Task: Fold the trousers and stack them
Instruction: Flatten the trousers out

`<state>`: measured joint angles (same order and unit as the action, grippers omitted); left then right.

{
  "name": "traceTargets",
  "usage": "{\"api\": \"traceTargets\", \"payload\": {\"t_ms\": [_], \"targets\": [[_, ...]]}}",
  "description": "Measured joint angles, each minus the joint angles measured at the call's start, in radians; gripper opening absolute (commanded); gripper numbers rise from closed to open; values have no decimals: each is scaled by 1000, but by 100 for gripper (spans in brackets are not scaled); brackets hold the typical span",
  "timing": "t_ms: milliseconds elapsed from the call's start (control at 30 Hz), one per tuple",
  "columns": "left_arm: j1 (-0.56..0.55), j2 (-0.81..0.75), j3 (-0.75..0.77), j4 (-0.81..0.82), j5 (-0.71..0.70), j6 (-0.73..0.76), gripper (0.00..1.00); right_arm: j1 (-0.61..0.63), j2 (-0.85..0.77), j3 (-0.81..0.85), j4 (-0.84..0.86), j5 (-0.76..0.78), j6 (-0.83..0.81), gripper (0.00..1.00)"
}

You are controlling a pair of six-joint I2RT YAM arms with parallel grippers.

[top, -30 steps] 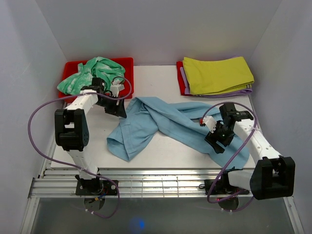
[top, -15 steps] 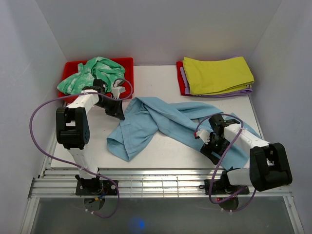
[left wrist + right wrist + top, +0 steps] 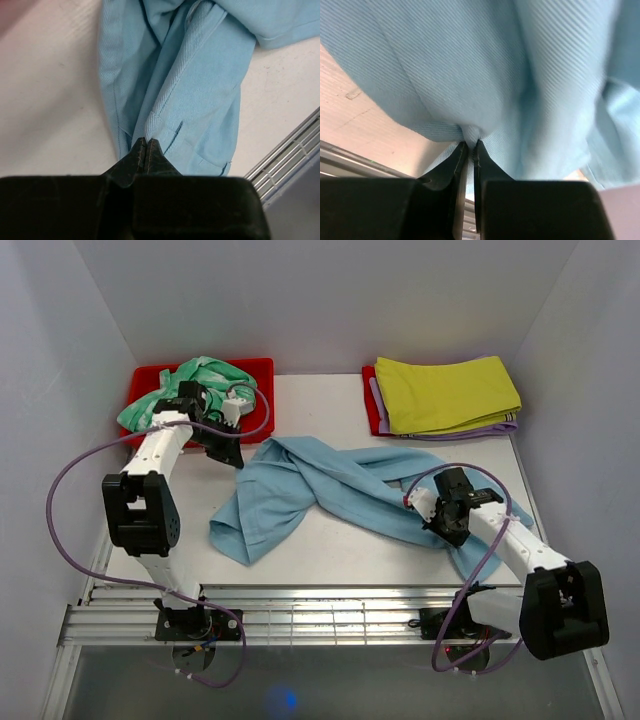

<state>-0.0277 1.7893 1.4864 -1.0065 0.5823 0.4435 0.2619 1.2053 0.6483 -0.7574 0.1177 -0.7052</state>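
Trousers point(image 3: 330, 480): crumpled and twisted, sprawled just right of the red bin point(image 3: 262, 368).
Left gripper point(image 3: 145, 148): clamped on an edge fold, at the end nearest the bin.
Right gripper point(image 3: 470, 146): pinching cloth at the end farthest from the bin.
Tip: draw both ends apart, level, until the twist flattens, and only then fold.

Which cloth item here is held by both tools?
The sky-blue trousers, sprawled mid-table; the green patterned garment and folded yellow-green cloth lie at the far edge, ungripped.

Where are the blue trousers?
In the top view, the trousers lie crumpled across the middle of the table, pinched by the left gripper and right gripper.
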Motion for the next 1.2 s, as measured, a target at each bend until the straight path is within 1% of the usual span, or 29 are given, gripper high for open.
{"api": "traceTargets", "payload": {"t_ms": [33, 133, 233, 300, 333, 433, 467, 533, 600, 700, 733, 800, 900, 967, 1033, 1100, 1200], "targets": [[5, -1, 53, -28, -16, 35, 0, -5, -25, 6, -2, 4, -7, 8], [48, 0, 134, -62, -53, 94, 0, -39, -64, 36, -1, 8, -37, 8], [119, 25, 282, -95, -108, 156, 0, -122, -68, 82, -2, -3, -78, 8], [173, 76, 439, -127, -140, 192, 0, -199, -53, 131, -8, -22, -108, 8], [200, 114, 544, -132, -148, 209, 0, -229, -42, 159, -16, -37, -120, 8], [240, 198, 758, -151, -156, 247, 0, -322, 3, 275, -32, -80, -158, 8], [251, 214, 806, -146, -156, 266, 0, -341, 11, 304, -40, -89, -170, 8], [267, 201, 812, -145, -138, 293, 0, -380, 21, 360, -55, -109, -201, 8], [289, 143, 740, -143, -100, 328, 0, -415, 21, 383, -62, -117, -234, 8], [330, -42, 477, -132, -37, 397, 0, -474, 28, 388, -78, -117, -285, 8], [357, -124, 371, -129, -17, 430, 0, -494, 37, 388, -86, -117, -301, 8], [427, -294, 159, -122, 10, 508, 0, -522, 60, 388, -92, -117, -318, 8], [562, -539, -141, -125, 36, 676, 0, -542, 101, 389, -101, -118, -324, 8], [628, -637, -291, -137, 35, 790, 0, -542, 143, 405, -111, -118, -322, 8], [679, -691, -425, -167, 21, 909, 0, -541, 200, 447, -128, -122, -312, 8], [710, -698, -542, -172, -3, 999, 0, -538, 263, 502, -134, -127, -295, 8], [721, -668, -634, -168, -39, 1078, 0, -521, 360, 590, -137, -134, -257, 8]]}}
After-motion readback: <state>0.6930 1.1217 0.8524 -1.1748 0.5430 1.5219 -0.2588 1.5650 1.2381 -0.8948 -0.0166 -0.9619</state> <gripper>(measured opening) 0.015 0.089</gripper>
